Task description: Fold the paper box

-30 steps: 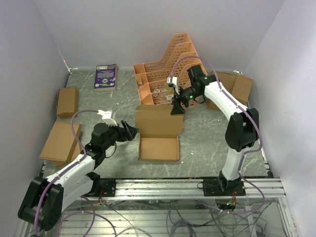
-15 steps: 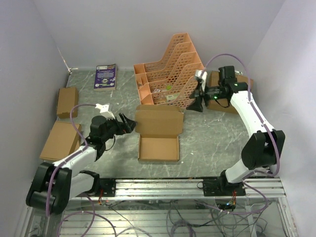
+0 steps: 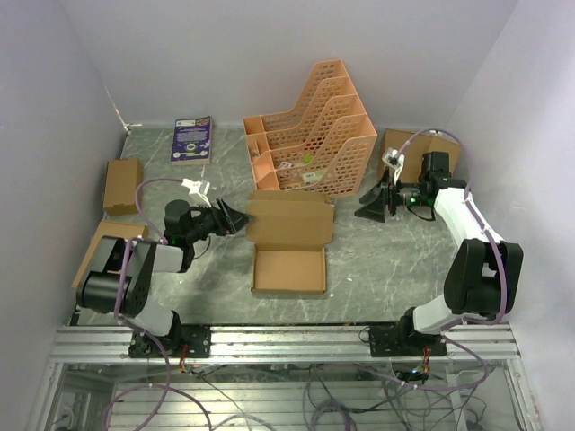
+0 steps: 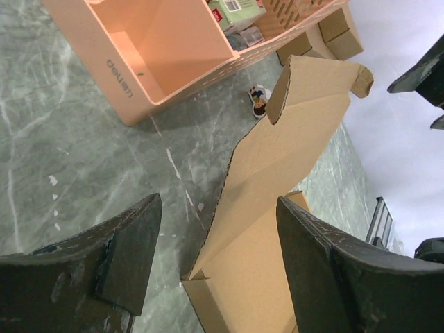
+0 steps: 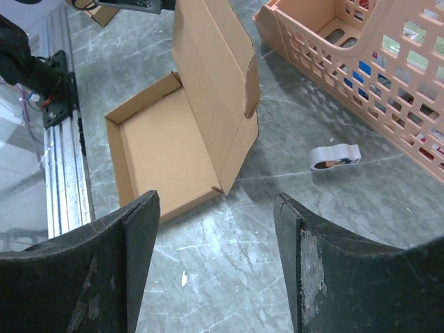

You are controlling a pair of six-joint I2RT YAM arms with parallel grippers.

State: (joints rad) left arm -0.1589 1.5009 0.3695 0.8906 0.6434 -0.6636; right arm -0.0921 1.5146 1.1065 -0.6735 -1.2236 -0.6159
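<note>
Paper box (image 3: 287, 269): centre of the overhead view, on the grey marbled table (image 3: 377, 260). The shallow tray lies flat with its walls raised. The lid stands upright along the tray's far edge, its end flaps unfolded.
Left gripper (image 3: 235, 218): left of centre in the overhead view, pointing right. Its tips are just beside the lid's left edge; whether they touch cannot be told.
Left claw state: fingers spread wide with nothing between them. In the left wrist view (image 4: 216, 208) the lid's side flap rises beyond the gap.
Right gripper (image 3: 368, 208): right of centre in the overhead view, pointing left, well apart from the box.
Right claw state: fingers spread and gripping nothing. The right wrist view (image 5: 215, 201) shows bare table between them.
Orange file rack (image 3: 310, 135): upper centre, behind the lid.
Small white item (image 5: 334, 157): on the table between the rack and the lid.
Closed cardboard boxes (image 3: 121, 184): along the left edge.
Purple booklet (image 3: 191, 139): upper left.
</note>
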